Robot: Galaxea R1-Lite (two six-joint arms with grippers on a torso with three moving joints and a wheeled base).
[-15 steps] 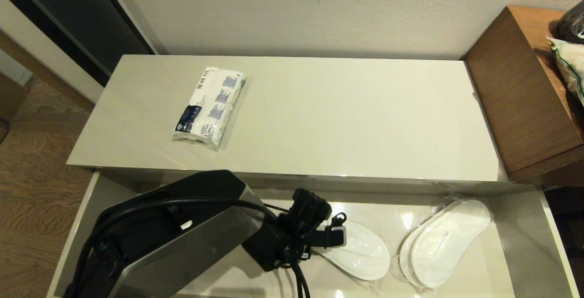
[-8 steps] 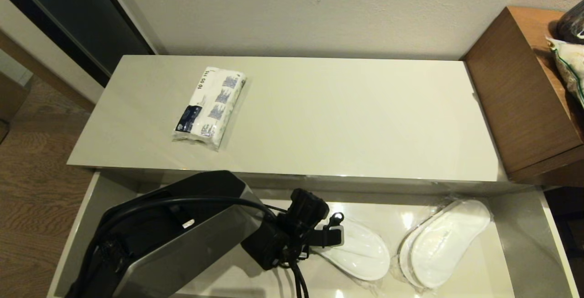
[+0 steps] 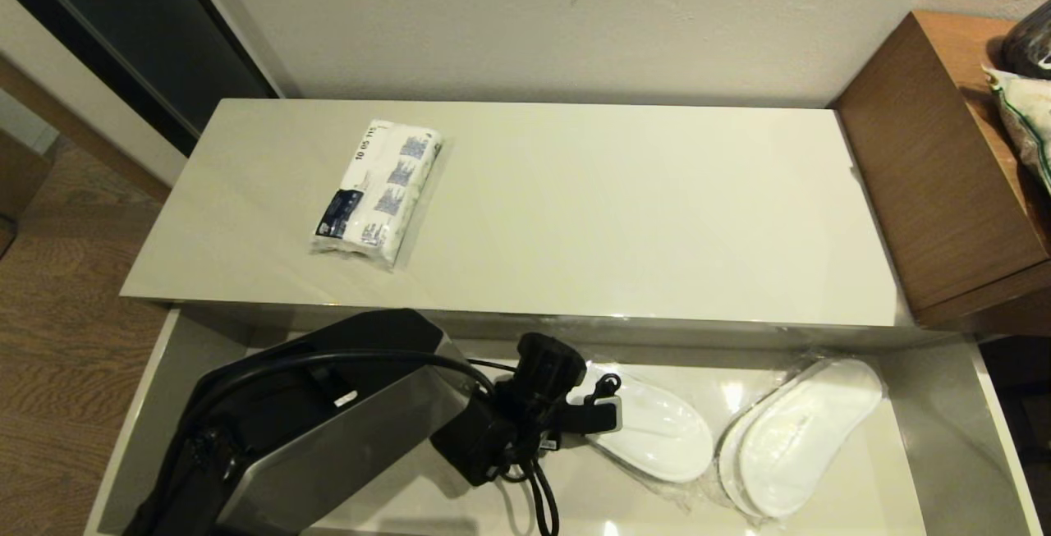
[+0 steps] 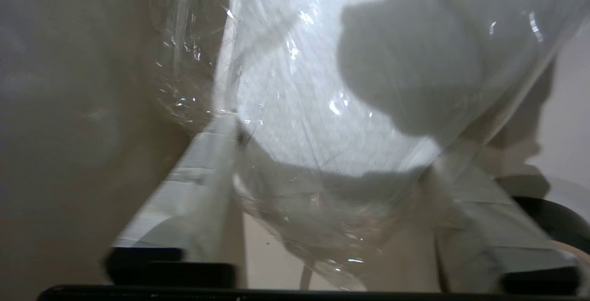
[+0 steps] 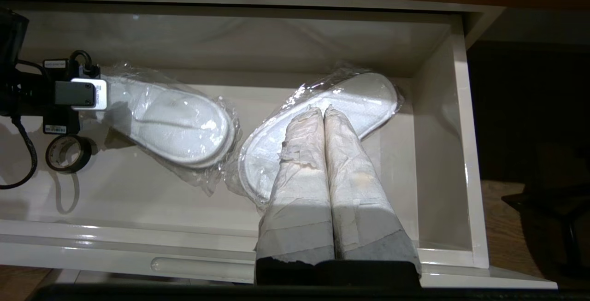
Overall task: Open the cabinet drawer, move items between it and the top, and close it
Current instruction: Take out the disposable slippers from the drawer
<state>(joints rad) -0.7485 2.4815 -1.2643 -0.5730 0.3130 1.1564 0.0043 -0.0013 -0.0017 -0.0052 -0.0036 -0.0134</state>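
The left slipper pack [image 3: 649, 433] is now shifted back w/ one end raised, the left tool [image 3: 603, 415] closing on it inside the cabinet drawer [image 3: 944, 405], so lift-out to the top [image 3: 616, 216] is judged underway; right tool [image 5: 324, 121] clenched on nothing.

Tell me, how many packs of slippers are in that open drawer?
2. One slipper pack lies mid-drawer at the left claw; the other slipper pack lies toward the drawer's right end.

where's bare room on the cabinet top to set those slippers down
The top is bare from the tissue packet across to the brown unit. The drawer is crowded: two slipper packs and the left gripper.
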